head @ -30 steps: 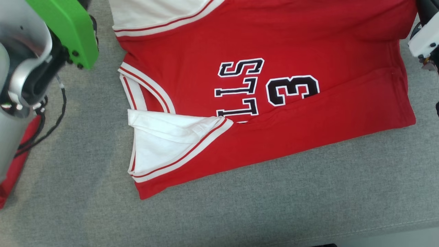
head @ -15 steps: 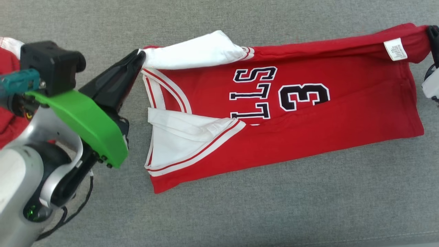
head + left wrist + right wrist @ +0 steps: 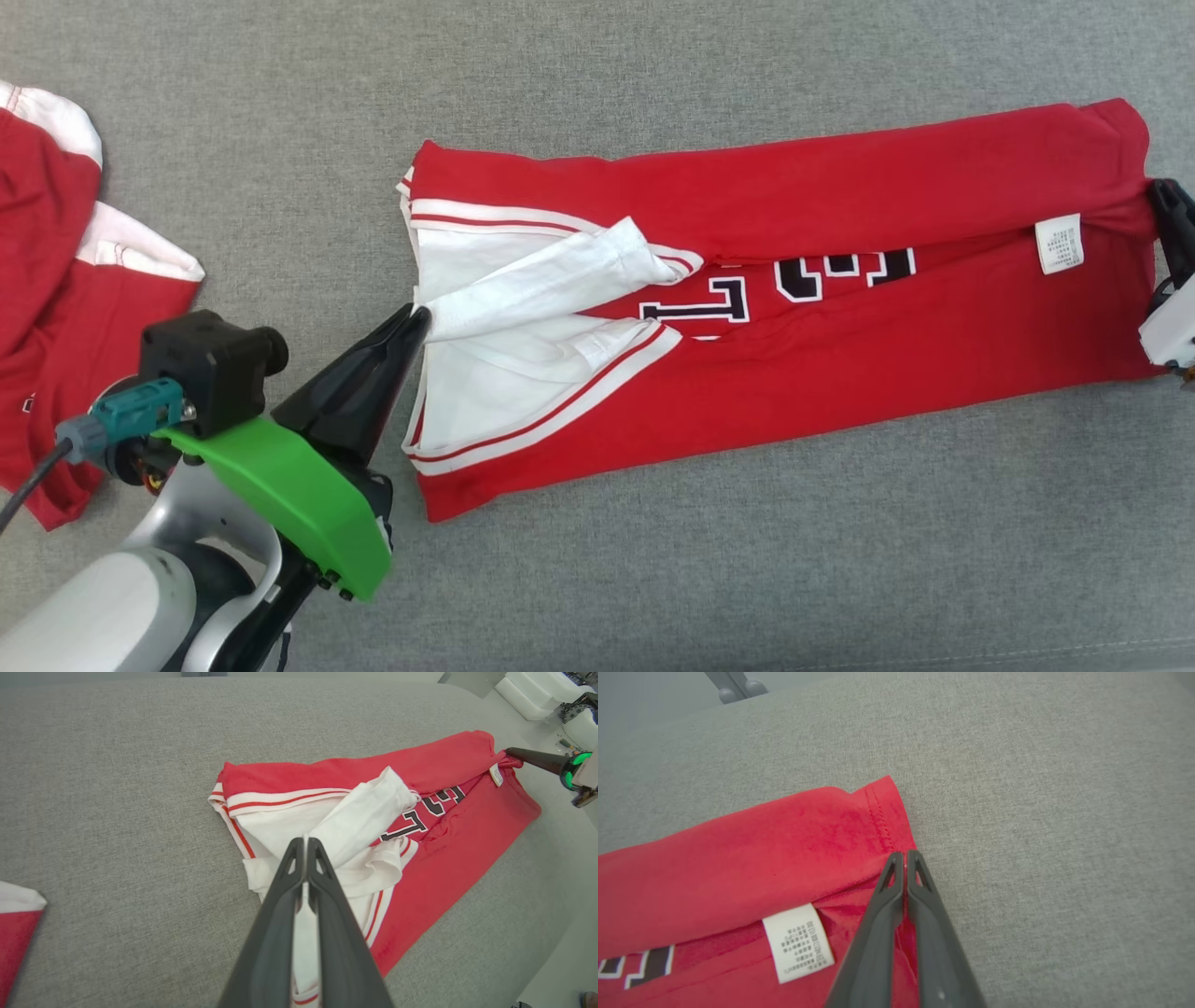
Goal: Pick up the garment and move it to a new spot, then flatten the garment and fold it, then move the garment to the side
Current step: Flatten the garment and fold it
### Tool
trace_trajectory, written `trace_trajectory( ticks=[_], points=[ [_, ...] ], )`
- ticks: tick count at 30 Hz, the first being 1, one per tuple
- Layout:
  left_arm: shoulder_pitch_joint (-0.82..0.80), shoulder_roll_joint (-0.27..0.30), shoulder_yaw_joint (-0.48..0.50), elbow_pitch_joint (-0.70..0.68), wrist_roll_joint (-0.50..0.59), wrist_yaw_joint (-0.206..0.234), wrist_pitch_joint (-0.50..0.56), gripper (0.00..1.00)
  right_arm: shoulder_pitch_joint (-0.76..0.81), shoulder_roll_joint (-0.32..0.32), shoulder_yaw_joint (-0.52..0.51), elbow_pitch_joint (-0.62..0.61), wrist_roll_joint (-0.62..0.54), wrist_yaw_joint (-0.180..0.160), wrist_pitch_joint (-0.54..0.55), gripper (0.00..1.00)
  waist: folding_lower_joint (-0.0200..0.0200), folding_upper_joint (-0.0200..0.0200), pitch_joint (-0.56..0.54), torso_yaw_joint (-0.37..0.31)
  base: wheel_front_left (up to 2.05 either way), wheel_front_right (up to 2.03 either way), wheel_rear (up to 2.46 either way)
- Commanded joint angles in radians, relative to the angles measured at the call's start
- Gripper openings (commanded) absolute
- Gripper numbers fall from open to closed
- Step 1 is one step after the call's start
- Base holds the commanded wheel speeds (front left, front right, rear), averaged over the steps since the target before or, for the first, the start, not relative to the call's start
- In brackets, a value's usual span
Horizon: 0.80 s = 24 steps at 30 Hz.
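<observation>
Grey fabric (image 3: 653, 579), red jersey (image 3: 840, 364) in left hand (image 3: 420, 315) and right hand (image 3: 1161, 189)

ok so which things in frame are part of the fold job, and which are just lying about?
Part of the job:
- red jersey, half folded
- left pincer, shut on its white sleeve
- right pincer, shut on its hem corner

Lying about:
- second red-and-white garment, at the left edge of the head view
- grey fabric surface, under everything
</observation>
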Motion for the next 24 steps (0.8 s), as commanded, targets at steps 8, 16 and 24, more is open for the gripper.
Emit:
trace_trajectory(
  ticks=[8, 16, 24],
  points=[
    [0.061, -0.032, -0.034, 0.081, 0.019, -0.011, -0.055, 0.0, 0.033, 0.02, 0.005, 0.035, 0.003, -0.002, -0.014, 0.0, 0.0, 0.0, 0.003, 0.006, 0.0, 0.0, 0.0],
    [0.078, -0.113, -0.038, 0.165, 0.051, 0.007, -0.159, 1.0, 0.014, 0.033, 0.033, 0.055, 0.009, -0.002, -0.1, 1.0, 0.0, 0.0, -0.032, -0.002, 0.0, 0.0, 0.0],
    [0.136, -0.192, 0.008, 0.245, 0.101, 0.048, -0.386, 1.0, 0.082, 0.044, 0.101, 0.044, -0.022, -0.001, -0.32, 1.0, 0.0, 0.0, -0.143, -0.016, 0.0, 0.0, 0.0]
  ],
)
